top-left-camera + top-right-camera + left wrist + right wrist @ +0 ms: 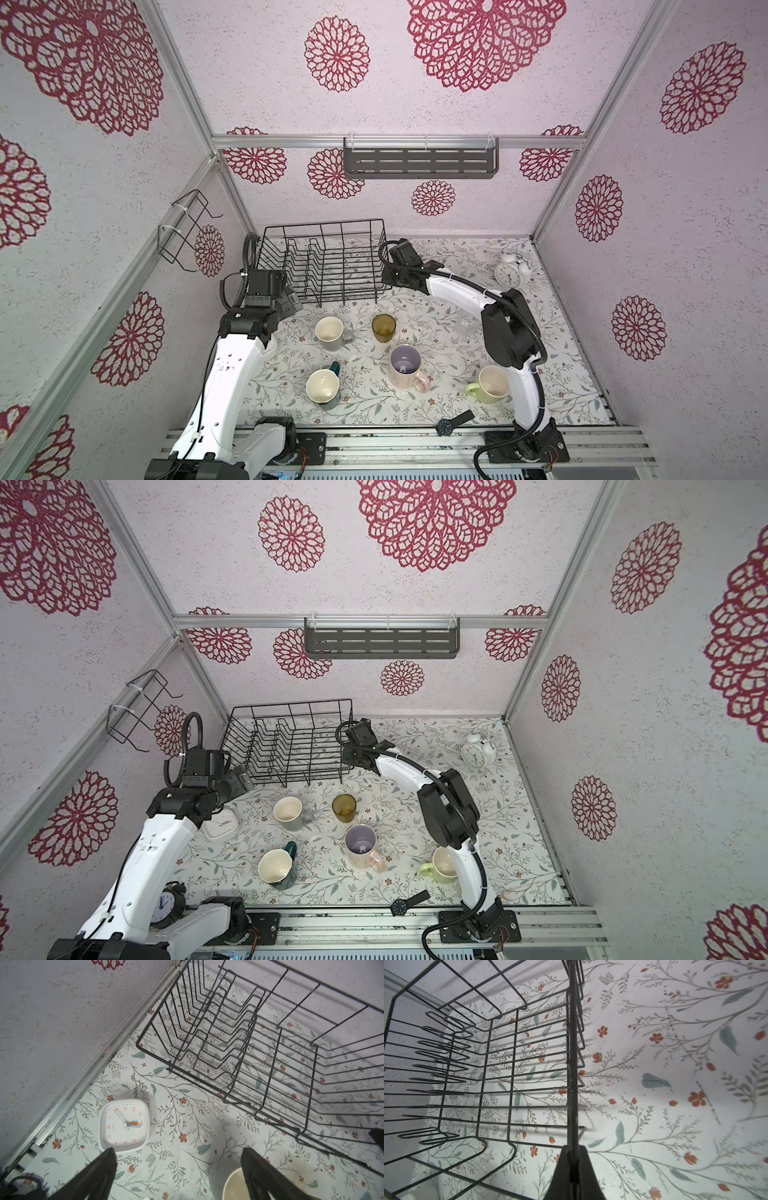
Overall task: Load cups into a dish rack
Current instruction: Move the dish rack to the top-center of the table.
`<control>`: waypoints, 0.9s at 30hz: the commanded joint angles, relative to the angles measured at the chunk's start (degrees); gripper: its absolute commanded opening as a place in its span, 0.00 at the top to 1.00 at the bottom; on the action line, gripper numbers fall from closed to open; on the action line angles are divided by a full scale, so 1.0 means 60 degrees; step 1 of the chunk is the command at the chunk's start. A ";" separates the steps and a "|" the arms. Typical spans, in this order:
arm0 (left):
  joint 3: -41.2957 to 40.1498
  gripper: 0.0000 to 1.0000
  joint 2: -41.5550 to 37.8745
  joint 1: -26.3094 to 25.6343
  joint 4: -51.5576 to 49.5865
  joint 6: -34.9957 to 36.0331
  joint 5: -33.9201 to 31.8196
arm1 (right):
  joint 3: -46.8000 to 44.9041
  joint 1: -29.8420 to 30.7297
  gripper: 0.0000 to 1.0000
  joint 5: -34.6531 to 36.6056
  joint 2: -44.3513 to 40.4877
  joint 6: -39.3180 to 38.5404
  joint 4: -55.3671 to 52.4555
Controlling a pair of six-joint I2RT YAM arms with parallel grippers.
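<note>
The right gripper [572,1148] is clamping the top rim wire on the right side of the rack [324,257], fingers pinched tight on the wire. The rack is sitting in the far left corner of the bench [561,365] with nothing showing inside it.

The left gripper [178,1150] is hanging spread wide and holding nothing, just off the rack's near left corner. The grey mug's rim is showing beside one of its fingers [259,1169] in the left wrist view.

Six cups are standing upright on the bench, all outside the rack and apart from both grippers:
- The grey mug [329,332] and the amber tumbler [383,327] are standing side by side, just on the near side of the rack.
- The clear glass [464,326] is standing to their right, just beside the right arm.
- The pink mug [405,368] is standing mid-bench.
- The teal mug [323,386] is standing toward the near edge, on the left.
- The green mug [490,384] is standing toward the near edge, on the right, partly hidden by the right arm.

One rack is showing, along with three clocks:
- A white twin-bell clock [511,268] is standing near the far right corner.
- A square white clock [123,1125] is lying by the left edge.
- A black clock [168,904] is standing at the near left corner.

One wristwatch [453,423] is lying at the near edge.
</note>
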 commanded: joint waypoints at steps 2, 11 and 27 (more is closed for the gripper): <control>-0.0214 0.03 -0.0140 0.0073 0.0552 -0.0237 0.0147 | -0.0968 -0.0244 1.00 0.1910 -0.1403 0.0359 0.0071; -0.0132 0.03 0.0199 0.0073 0.0572 -0.0215 0.0425 | -0.3020 -0.1220 1.00 0.1534 -0.2958 0.0044 0.0715; 0.0030 0.03 0.0829 0.0073 0.0881 0.0172 0.2387 | -0.4506 -0.3719 1.00 -0.1274 -0.4744 -0.3416 -0.1025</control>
